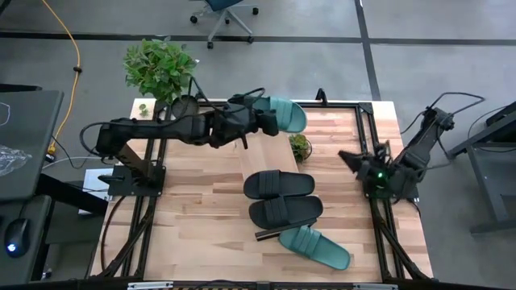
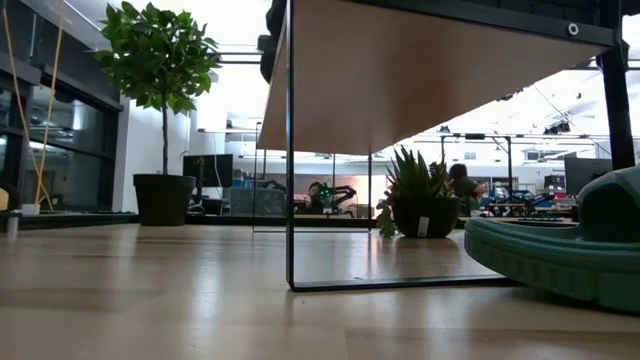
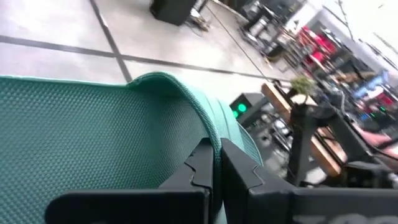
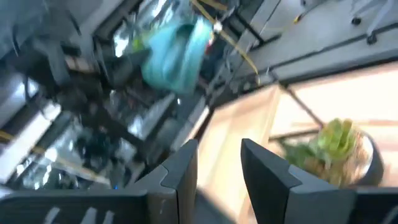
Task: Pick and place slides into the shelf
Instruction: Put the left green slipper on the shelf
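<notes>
My left gripper point(image 1: 268, 121) point(image 3: 216, 165) is shut on a teal slide point(image 1: 289, 116), which it holds in the air over the far middle of the table. Two black slides point(image 1: 278, 184) point(image 1: 284, 212) lie side by side on top of the shelf point(image 1: 251, 163), whose underside and thin dark leg point(image 2: 290, 150) fill the low view. A second teal slide point(image 1: 316, 247) point(image 2: 560, 250) rests sole-down on the tabletop by the shelf's near end. At the table's right edge my right gripper point(image 1: 355, 159) point(image 4: 219, 162) stands open with nothing between its fingers. My left gripper pinches a thin teal edge point(image 3: 217, 146) of the slide between its two fingers, where the ribbed strap meets the dotted surface. The fingers come nearly level from the table's left, at the slide's near side. The slide sticks out past them toward the right, clear of table and shelf.
A large potted plant point(image 1: 160, 68) point(image 2: 160, 100) stands at the far left corner. A small potted plant point(image 1: 300, 145) point(image 2: 418, 200) sits on the table beyond the shelf. A dark metal frame point(image 1: 364, 113) runs round the table's edges.
</notes>
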Available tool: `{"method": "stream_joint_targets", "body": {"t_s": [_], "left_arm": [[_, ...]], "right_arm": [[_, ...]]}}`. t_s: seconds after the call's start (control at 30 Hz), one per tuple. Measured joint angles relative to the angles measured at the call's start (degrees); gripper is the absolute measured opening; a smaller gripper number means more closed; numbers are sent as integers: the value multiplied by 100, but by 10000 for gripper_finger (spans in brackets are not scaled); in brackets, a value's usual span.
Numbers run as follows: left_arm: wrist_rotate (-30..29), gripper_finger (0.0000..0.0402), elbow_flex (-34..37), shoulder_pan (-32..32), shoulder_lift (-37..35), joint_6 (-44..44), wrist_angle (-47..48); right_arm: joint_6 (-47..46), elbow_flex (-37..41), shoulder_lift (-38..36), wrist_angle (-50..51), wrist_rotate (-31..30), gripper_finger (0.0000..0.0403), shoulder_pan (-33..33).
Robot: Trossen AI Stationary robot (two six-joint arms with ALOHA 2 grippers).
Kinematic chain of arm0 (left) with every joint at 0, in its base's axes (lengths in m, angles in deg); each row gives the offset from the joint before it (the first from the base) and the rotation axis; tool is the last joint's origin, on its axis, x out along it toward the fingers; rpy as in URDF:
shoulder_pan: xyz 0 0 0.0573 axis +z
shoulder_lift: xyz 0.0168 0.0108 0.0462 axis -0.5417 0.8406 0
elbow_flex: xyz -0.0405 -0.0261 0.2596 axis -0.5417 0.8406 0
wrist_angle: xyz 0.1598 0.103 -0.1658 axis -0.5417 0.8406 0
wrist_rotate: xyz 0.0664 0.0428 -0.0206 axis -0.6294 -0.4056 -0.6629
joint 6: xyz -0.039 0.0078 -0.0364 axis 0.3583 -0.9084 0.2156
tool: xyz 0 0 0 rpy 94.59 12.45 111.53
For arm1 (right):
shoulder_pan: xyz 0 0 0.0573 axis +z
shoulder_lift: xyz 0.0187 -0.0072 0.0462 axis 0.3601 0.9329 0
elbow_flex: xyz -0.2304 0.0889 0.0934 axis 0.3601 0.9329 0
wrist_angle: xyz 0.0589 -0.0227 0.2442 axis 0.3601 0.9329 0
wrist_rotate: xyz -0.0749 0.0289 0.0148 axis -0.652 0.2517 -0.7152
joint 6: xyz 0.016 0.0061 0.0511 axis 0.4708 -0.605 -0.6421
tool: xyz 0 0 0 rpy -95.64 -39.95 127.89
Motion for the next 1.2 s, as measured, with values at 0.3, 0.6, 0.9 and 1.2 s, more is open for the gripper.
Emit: {"method": "stream_joint_targets", "body": {"t_s": [0.3,0.6,0.9,1.2], "left_arm": [[0,0,58,134,-4,483,-163],[-889,0,58,-281,72,1386,-71],[-1358,0,54,-597,445,2457,242],[-1420,0,60,-585,772,3179,302]], "right_arm": [[1459,0,-1754,-4,-166,113,-189],[3155,-266,-2830,298,33,113,-299],[3942,-1121,-2778,468,873,113,-286],[3707,-1104,-2766,963,1098,113,-284]]}}
